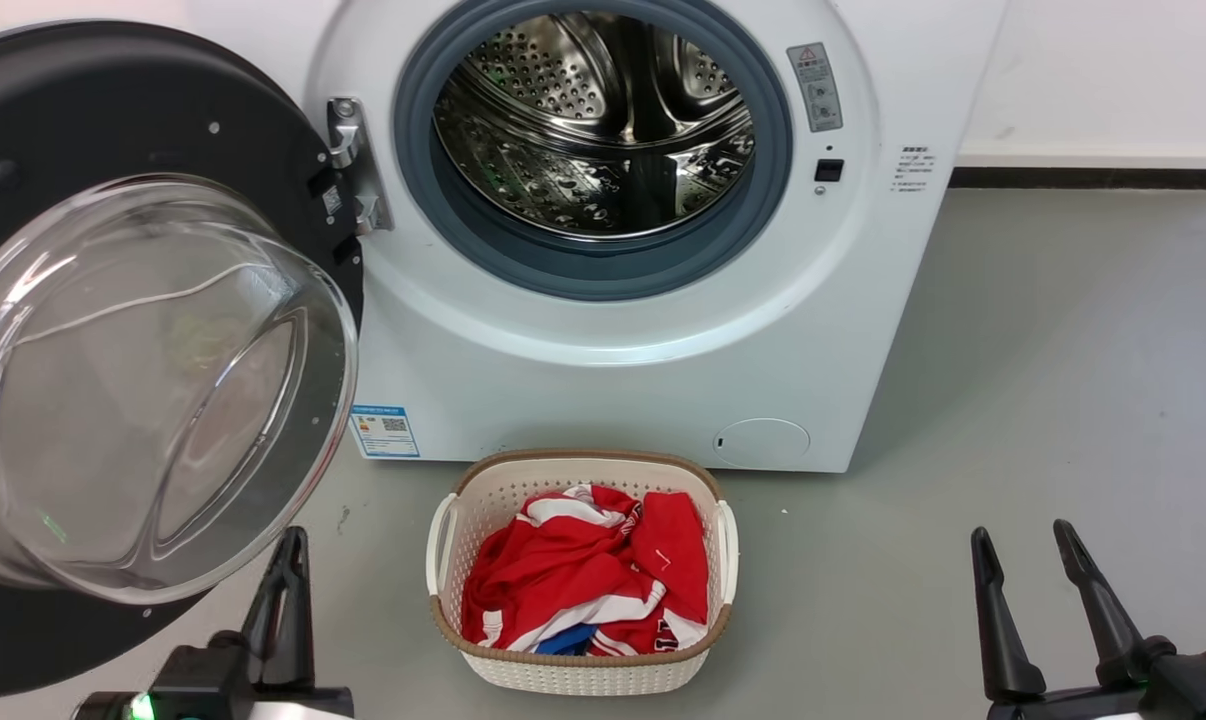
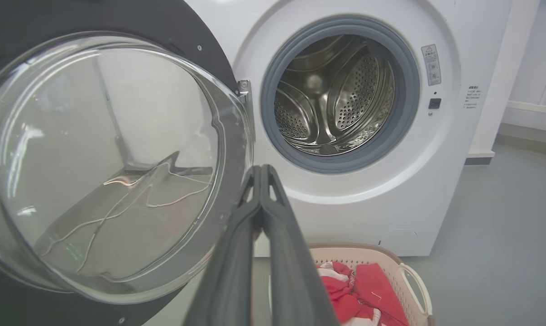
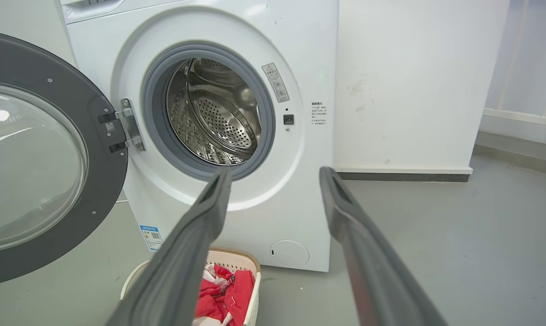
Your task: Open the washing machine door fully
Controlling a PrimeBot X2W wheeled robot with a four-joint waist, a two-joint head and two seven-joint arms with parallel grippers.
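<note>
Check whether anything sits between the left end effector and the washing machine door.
Nothing visible does. The left end effector, shut, sits close by the lower rim of the washing machine door. The laundry basket stands off to its right, not between them.

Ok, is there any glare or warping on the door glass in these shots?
Head view: the washing machine door shows pale streaks and a green glint. Left wrist view: its bowl warps lines seen in it, and the left gripper looks soft near the lens. Right wrist view: one bright spot on the glass.
</note>
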